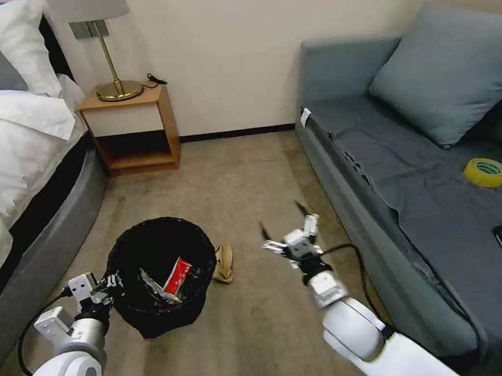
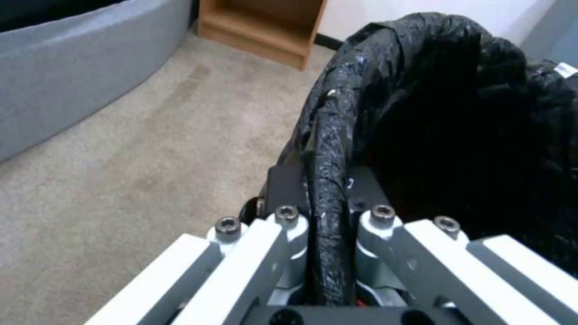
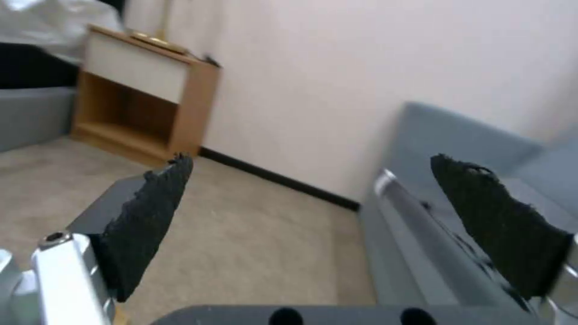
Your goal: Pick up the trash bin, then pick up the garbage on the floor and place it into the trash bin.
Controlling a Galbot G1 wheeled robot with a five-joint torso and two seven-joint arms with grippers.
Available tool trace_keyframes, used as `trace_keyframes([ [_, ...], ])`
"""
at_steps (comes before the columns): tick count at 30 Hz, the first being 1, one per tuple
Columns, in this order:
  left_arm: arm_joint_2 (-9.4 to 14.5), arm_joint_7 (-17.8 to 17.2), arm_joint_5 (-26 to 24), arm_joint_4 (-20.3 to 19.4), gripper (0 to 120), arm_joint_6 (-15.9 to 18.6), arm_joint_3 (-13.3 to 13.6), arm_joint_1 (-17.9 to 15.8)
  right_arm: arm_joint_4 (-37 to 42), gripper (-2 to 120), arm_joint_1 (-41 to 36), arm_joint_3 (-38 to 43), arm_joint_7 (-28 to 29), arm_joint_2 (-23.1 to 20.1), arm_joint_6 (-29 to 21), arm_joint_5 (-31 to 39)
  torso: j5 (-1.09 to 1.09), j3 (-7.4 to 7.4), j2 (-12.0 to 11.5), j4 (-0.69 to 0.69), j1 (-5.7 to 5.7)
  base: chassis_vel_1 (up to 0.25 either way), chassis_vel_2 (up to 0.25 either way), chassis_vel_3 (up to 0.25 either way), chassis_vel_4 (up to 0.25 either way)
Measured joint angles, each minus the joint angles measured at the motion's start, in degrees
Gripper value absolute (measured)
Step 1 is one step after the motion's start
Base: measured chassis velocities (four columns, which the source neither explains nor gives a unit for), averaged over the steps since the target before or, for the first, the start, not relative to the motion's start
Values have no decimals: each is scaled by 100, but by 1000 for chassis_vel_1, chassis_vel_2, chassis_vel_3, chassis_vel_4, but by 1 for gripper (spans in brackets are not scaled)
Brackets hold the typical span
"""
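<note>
The left gripper has its jaws clamped on the crinkly black-bagged rim of the round trash bin, on the bin's bed side; a red-and-white wrapper lies inside; a tan crumpled scrap rests on the carpet, touching the bin's sofa side; the right gripper hovers above bare carpet beside the sofa edge, jaws spread wide, holding nothing.
</note>
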Motion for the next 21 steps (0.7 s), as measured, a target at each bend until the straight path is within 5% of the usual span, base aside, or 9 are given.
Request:
trace_keyframes([
  [8, -75, -3, 102, -122, 5, 13, 1, 101, 395, 100, -1181, 641, -253, 714, 423, -250, -1, 0, 0, 1, 0, 0, 0, 0, 0],
  [21, -56, 8, 80, -171, 5, 10, -81, 135, 458, 100, -1553, 720, -457, 1018, 636, -696, -1, 0, 0, 1, 0, 0, 0, 0, 0],
])
